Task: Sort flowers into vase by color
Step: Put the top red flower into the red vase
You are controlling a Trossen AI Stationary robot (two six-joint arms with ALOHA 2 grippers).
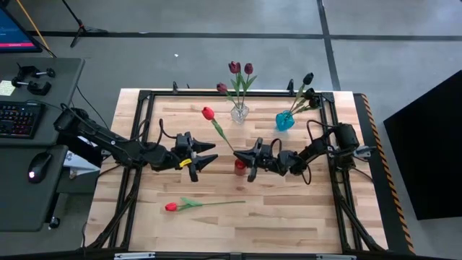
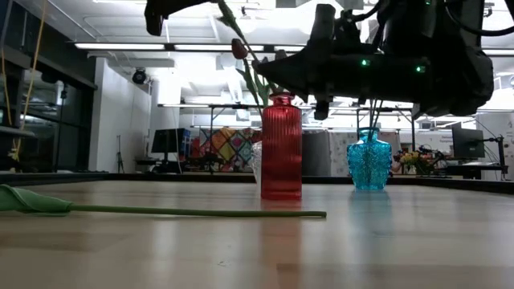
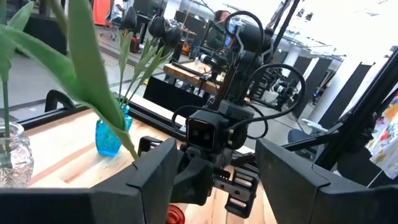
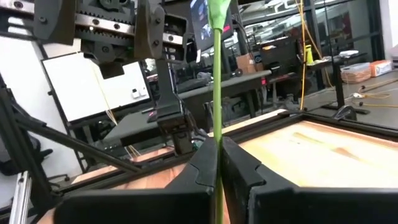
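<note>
loose red tulip (image 2: 161, 211) lies flat nearest the low camera, long axis across the table front, head (image 1: 171, 206) toward the left arm's side, stem tip toward the right. nobody is touching it.

right gripper (image 1: 249, 157) is clamped shut on the stem of a second red tulip (image 1: 208, 113); right wrist view shows the stem (image 4: 217, 93) pinched between both fingers (image 4: 239, 171), running straight up through them. from above that stem slants away from the gripper toward the far-left, head at the high end, lower end over the red vase (image 1: 240, 165) mid-table. whether the tip is inside the neck yet, cannot tell.

left gripper (image 1: 204, 157) sits just beside, jaws spread wide, holding nothing, facing the right gripper across the red vase.

handling, my read: very light, thin and springy, so the stem will flex and the head will swing. leaves add drag at a narrow neck. grip on bare stem low down, not on head or leaves; a pinch near the tip gives the best aim into the neck.

clear vase (image 1: 240, 113) at the far edge has three maroon heads, blue vase (image 1: 284, 120) to its right has the near-black ones. all stand roughly upright, fanned out.
</note>
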